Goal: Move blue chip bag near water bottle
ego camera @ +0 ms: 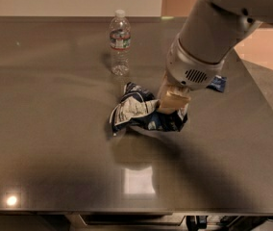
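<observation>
The blue chip bag point(143, 112) is a crumpled dark-blue foil bag with a white label panel, held just above the grey table near its middle. My gripper point(171, 105) is shut on the bag's right side, its tan fingers point(172, 99) pressed into the foil under the big white arm. The water bottle point(119, 43) stands upright at the back of the table, clear with a white cap and a red, white and green label. The bag is a short way in front and to the right of the bottle, not touching it.
A small flat blue packet point(217, 83) lies on the table behind the arm, mostly hidden by it. The table's right edge point(261, 105) runs diagonally, with floor beyond. The front edge point(127, 211) is near the bottom.
</observation>
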`<state>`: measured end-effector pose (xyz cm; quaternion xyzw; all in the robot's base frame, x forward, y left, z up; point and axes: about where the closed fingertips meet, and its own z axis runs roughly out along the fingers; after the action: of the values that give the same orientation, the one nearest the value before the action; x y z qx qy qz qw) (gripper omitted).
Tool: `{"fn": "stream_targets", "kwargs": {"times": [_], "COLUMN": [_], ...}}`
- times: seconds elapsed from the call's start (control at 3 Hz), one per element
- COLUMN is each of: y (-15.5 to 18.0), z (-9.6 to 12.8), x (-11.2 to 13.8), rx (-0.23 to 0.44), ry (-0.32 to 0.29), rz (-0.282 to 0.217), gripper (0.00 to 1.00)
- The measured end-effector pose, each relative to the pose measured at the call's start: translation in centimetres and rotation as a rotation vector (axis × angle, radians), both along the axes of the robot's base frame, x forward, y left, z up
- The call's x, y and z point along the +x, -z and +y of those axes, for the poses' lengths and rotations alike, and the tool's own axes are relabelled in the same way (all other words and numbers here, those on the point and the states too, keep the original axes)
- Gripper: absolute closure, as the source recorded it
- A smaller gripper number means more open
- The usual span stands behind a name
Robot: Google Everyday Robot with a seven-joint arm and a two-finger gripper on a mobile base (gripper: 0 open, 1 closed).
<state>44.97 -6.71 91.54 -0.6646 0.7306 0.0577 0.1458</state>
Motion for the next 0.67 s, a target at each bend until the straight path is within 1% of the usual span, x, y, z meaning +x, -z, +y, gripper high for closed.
{"fn": "stream_targets", "kwargs": {"times": [0.33,0.67], "y": [-0.3,-0.2], "z": [3.0,5.3], "x": [2.3,5.1], "rx": [0.029,0.038], "ry": [-0.009,-0.036], "rz": [0.003,-0.002], "gripper": [1.0,1.0]}}
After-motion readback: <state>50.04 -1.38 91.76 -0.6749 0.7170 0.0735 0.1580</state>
